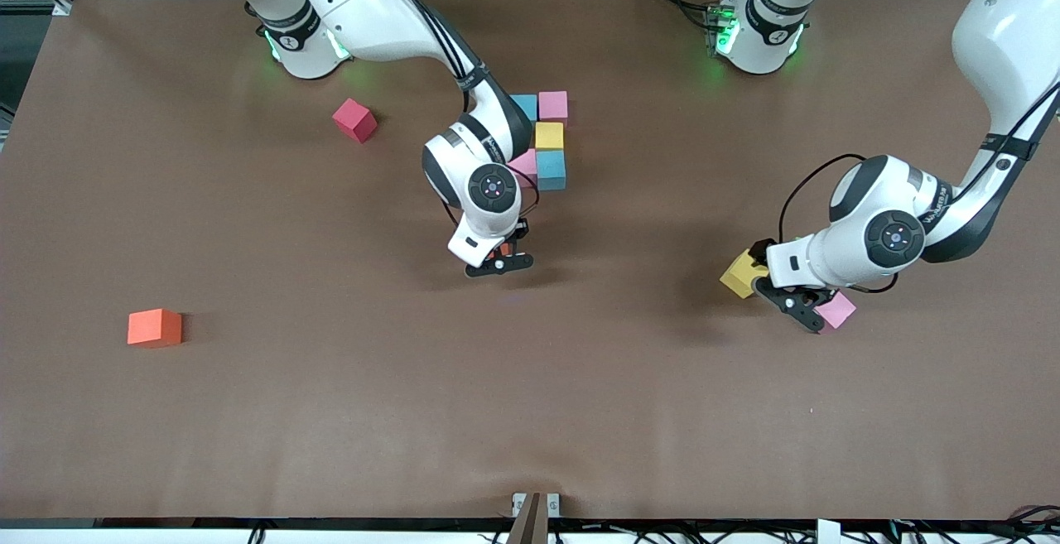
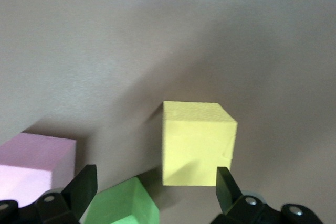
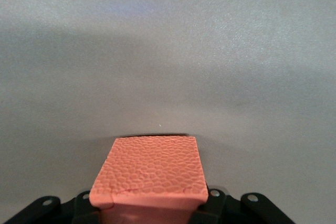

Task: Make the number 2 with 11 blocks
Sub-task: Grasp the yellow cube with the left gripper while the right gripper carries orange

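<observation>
Your right gripper [image 1: 499, 264] is clenched on an orange block [image 3: 149, 169], a foam cube with a pebbled, cracked-looking top face. It hangs over the brown tabletop [image 1: 331, 411], close to the started number 2 [image 1: 542, 138].

That digit is only partly laid. Its long axis runs from the robots' bases toward the front camera. A blue block [image 1: 523, 105] and a pink block [image 1: 553, 104] sit side by side in the row farthest from the camera. A yellow block [image 1: 549, 136] sits just nearer than the pink one. Next comes a row of a second pink block [image 1: 523, 165] and a second blue block [image 1: 551, 170]. The arm hides part of it.

Your left gripper [image 1: 791, 304] is released, jaws spread wide, above a green cube [image 2: 123, 203]. A loose yellow block [image 1: 743, 273] and a loose pink block [image 1: 836, 310] lie on either side of it, toward the left arm's end.

A red block [image 1: 354, 120] lies turned at an angle near the right arm's base. A loose orange block [image 1: 154, 328] sits well apart, toward the right arm's end. All are matte, square-edged cubes.
</observation>
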{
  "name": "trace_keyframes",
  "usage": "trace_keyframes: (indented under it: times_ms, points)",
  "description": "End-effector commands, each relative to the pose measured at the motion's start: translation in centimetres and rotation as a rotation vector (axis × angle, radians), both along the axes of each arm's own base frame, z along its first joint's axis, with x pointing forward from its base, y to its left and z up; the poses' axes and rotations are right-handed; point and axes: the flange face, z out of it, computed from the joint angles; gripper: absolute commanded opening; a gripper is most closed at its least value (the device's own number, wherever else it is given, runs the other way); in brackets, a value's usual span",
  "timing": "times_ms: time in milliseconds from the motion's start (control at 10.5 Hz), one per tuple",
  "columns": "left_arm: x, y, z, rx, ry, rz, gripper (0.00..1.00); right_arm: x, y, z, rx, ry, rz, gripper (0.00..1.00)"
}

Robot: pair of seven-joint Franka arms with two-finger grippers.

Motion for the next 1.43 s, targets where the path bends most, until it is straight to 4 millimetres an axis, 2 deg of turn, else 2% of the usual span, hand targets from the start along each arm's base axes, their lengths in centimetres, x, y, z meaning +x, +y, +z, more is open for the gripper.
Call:
trace_keyframes:
  times_ms: [0, 96, 191, 765, 956, 1338]
  points:
    - [-1.9, -1.5, -0.4, 0.020, 0.014, -0.004, 1.00, -0.8, -0.2, 1.2, 0.045, 0.008, -0.055, 0.00]
    - [-2.5, -2.2, -0.5, 0.019, 0.020, -0.001, 1.00, -1.1, -0.2, 1.0, 0.050, 0.002, -0.057, 0.00]
    - [-2.4, -2.3, -0.6, 0.012, 0.017, -0.001, 1.00, -1.4, 0.1, 1.0, 0.050, 0.002, -0.050, 0.00]
    - [-2.3, -3.6, -1.3, -0.003, -0.022, -0.040, 1.00, -2.8, -0.5, 0.7, 0.036, 0.019, -0.032, 0.00]
    - [-2.0, -2.9, -2.3, -0.001, -0.036, -0.046, 1.00, -3.3, -0.5, 0.1, 0.044, 0.004, -0.027, 0.00]
    - [-1.7, -3.2, -4.3, 0.015, -0.048, -0.052, 1.00, -3.4, -0.5, -0.1, 0.041, 0.005, -0.026, 0.00]
